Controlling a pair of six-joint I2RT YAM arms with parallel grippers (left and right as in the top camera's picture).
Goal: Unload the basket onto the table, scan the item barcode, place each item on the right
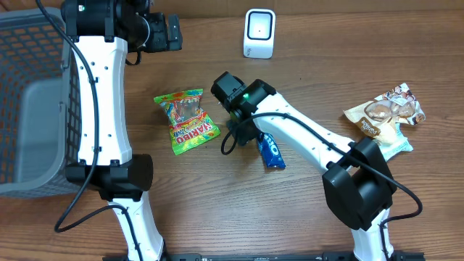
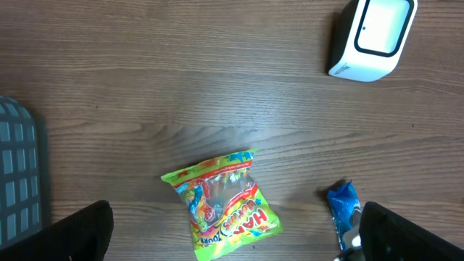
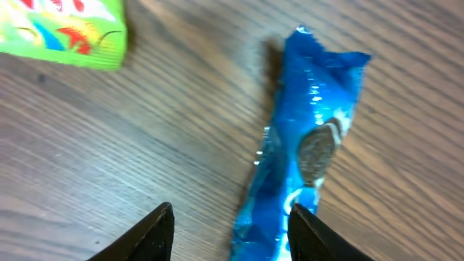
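While the blue biscuit packet [image 3: 312, 138] lies flat on the wooden table [image 1: 326, 65], near its middle and just to the right of the green sweet bag [image 1: 187, 121], the right gripper [image 3: 232, 228] is poised low over one end of it. Its fingers [image 3: 156, 232] are seen apart: one is at the packet's edge, the other stands clear on bare wood, so nothing is clamped. Whether the nearer finger touches the wrapper cannot be told. The left gripper [image 1: 175, 32] is positioned at the far side of the table, fingers spread wide and empty, with the white scanner [image 1: 259, 32] near it to the right. A grey basket [image 1: 29, 109] is set at the left edge, and pale snack bags [image 1: 384, 116] are laid at the right
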